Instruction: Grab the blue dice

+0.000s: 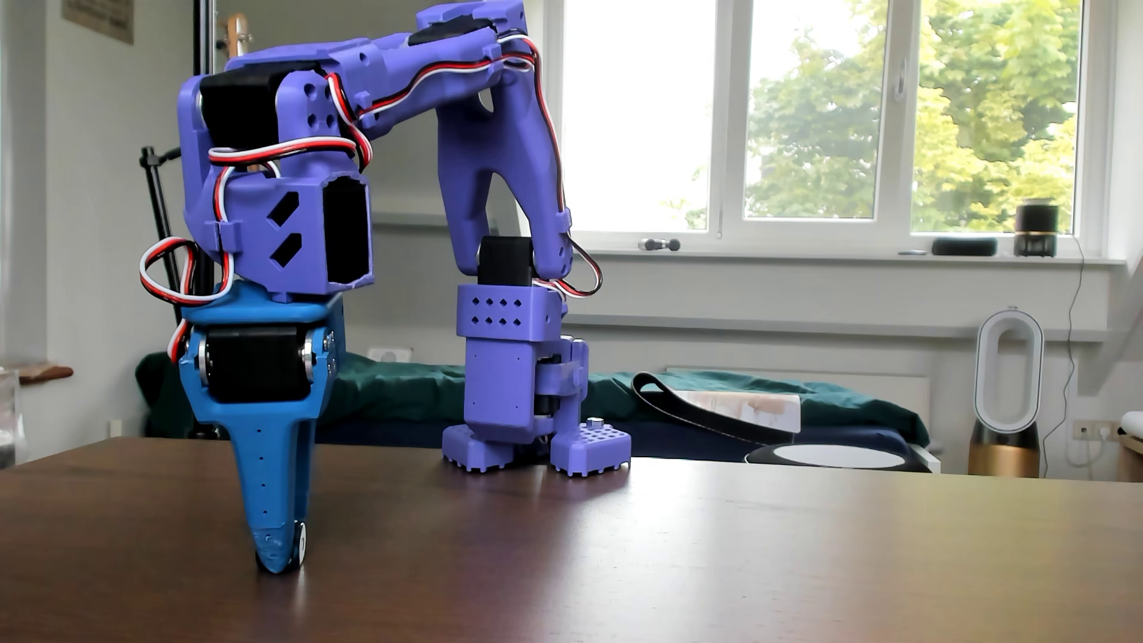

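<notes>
At the left of the other view the gripper [286, 559] points straight down, its bright blue tip touching or almost touching the table [680, 556]. The blue finger [272, 488] shows the camera its broad face and tapers to a narrow point. Pressed against its right edge near the tip is a small dark object with a white dot, which looks like the dice [301, 544]; it sits just above the wood, right at the tip. The second finger is hidden behind the first, so I cannot tell whether the fingers are spread or pinching the dice.

Above the fingers a black servo sits in the blue gripper body, and over it the purple wrist [278, 241] holds another black motor. Red, white and black wires [164, 278] loop out at the wrist's left side. From there the forearm runs up and to the right to the elbow near the top edge, and the upper arm drops steeply down to the base [519, 383], which stands on the table's far side with two perforated feet.

Further right, behind the table, are a window [804, 117] with green trees outside and a white oval fan [1007, 396]. No brand, label or writing can be read anywhere.
</notes>
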